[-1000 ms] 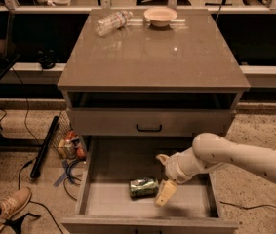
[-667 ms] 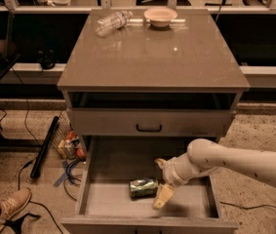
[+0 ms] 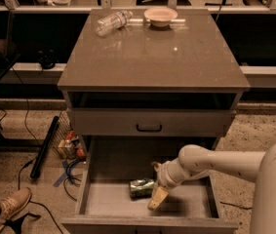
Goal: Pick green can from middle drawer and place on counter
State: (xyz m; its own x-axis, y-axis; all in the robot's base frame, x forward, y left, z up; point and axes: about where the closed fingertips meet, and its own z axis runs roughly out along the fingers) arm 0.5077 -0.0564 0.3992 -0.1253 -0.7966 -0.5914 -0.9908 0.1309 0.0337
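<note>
The green can [image 3: 142, 187] lies on its side on the floor of the open middle drawer [image 3: 94, 199], near the middle. My gripper [image 3: 156, 182] is down inside the drawer, right against the can's right end. Its fingers are spread, one tan fingertip [image 3: 157, 198] in front of the can's end and the other behind it, and they are not closed on the can. My pale arm comes in from the lower right. The counter [image 3: 152, 57] is the broad glossy grey-brown top above.
On the counter's far edge lie a clear plastic bottle [image 3: 112, 22] and a pale bowl [image 3: 160, 16]. The shut upper drawer with a black handle [image 3: 149, 127] overhangs the open one. Cables, a black bar and small items lie on the floor at left, near a shoe [image 3: 8, 206].
My gripper has moved a little to the left, closer to the can's right end. The can has not moved.
</note>
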